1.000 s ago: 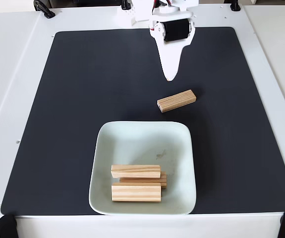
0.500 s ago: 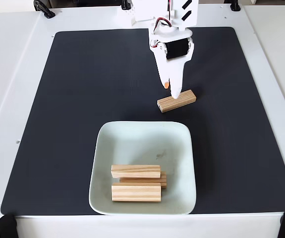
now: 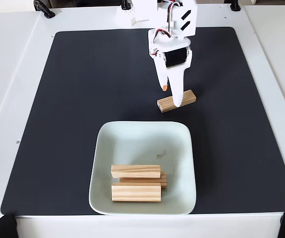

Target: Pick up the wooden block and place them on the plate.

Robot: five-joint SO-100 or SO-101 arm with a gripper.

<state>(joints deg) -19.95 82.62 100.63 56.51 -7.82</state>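
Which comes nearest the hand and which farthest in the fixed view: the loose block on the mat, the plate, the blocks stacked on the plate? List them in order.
1. The loose wooden block on the black mat, right under the hand, whose fingers stand apart.
2. The plate, its near rim just below that block.
3. The stacked blocks, at the plate's lower part, toward the picture's bottom edge.

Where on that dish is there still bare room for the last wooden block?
The plate is bare across its far half, between the rim nearest the loose block and the stacked blocks. Its near half is crowded by that stack, with slim strips at either side. The gripper is at the loose block on the black mat, which is otherwise open.
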